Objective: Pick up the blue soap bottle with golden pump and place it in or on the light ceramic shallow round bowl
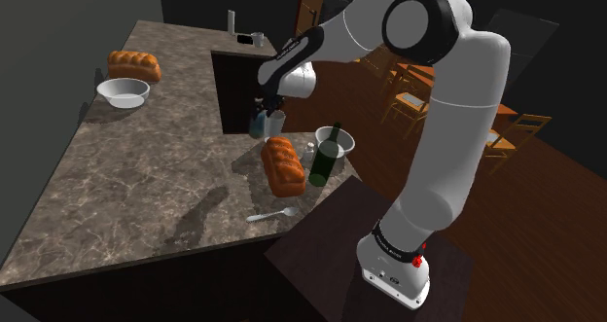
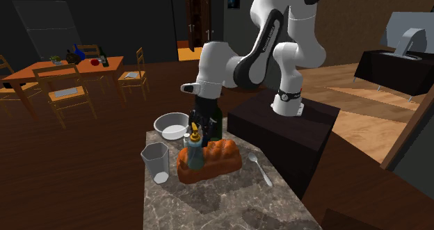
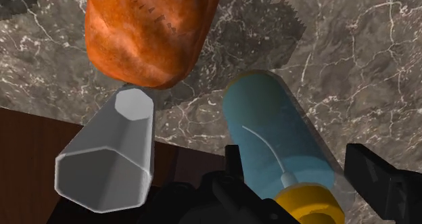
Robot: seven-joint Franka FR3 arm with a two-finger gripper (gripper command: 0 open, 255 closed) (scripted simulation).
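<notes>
On the shoulder view's left, a brown bread loaf (image 1: 133, 64) lies on the grey marbled counter (image 1: 126, 174). Just in front of it sits a light shallow round bowl (image 1: 124, 92), whose hollow shows plain pale surface.

Toward the middle, the all-black gripper (image 1: 265, 107) hangs at the counter's inner edge. It covers the top of the blue see-through soap bottle with golden pump (image 1: 257, 125), so little of the bottle can be made out there. A grey faceted cup (image 1: 277, 125) stands just beside the bottle, and a second, orange-brown loaf (image 1: 283, 164) lies near both.

Further right, an upright dark green bottle (image 1: 326, 157) hides part of a second pale round bowl (image 1: 320, 138). I cannot tell which of the two bowls the task means. A silver utensil (image 1: 270, 215) lies near the counter's front edge.

In the wrist view the fingers (image 3: 233, 163) stand on either side of the bottle. They are clasping it. The picture's edge cuts off the pump. A thin white tube runs inside the blue body.

In the second exterior view the cup's bottom shows white inside.
</notes>
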